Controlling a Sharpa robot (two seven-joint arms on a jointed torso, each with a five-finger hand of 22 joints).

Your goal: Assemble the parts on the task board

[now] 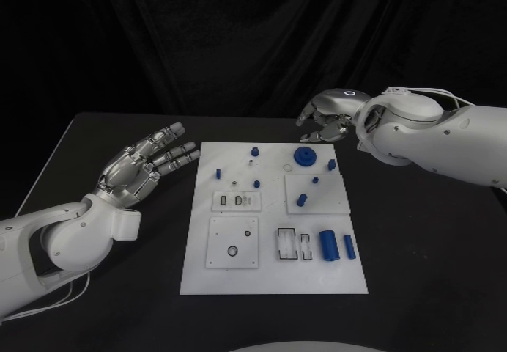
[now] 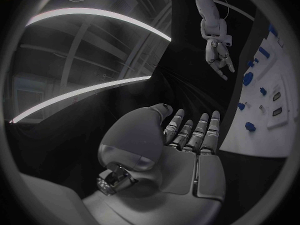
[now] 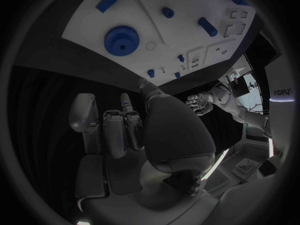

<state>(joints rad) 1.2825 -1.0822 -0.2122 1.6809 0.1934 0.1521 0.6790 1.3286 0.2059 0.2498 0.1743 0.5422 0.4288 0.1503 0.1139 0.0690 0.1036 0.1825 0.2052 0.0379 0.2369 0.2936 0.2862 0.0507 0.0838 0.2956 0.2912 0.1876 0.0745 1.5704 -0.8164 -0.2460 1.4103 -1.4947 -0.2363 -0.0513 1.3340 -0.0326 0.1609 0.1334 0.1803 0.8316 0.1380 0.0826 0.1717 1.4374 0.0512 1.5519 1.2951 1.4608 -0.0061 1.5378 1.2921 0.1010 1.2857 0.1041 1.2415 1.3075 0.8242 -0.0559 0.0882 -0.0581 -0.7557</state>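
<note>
Both hands are hanging clear of the work, so this looks like the very start of a step, with no part picked up yet. The left hand [image 1: 148,163] is hovering over the bench [image 1: 423,249] just beside the task board's left edge, palm showing and fingers spread, holding nothing. The right hand [image 1: 330,117] is hanging just beyond the board's far right corner with its fingers curling inward; nothing is showing inside them.

The task board [image 1: 275,282] is lying flat in the middle of the bench, a white plate carrying raised white sub-plates with slots and holes. Blue parts are sitting scattered over it: a toothed gear [image 1: 304,155] near the far edge, closest to the right hand; two cylinders [image 1: 336,245] lying side by side toward the near right; and several small pegs [image 1: 219,174] standing or lying across the far half.

As a judgement, the next move is calling for the right hand to uncurl and come down over the gear, the nearest piece, or for the left hand to reach in for one of the small pegs. The pegs are small, so a careful pinch would be needed.
</note>
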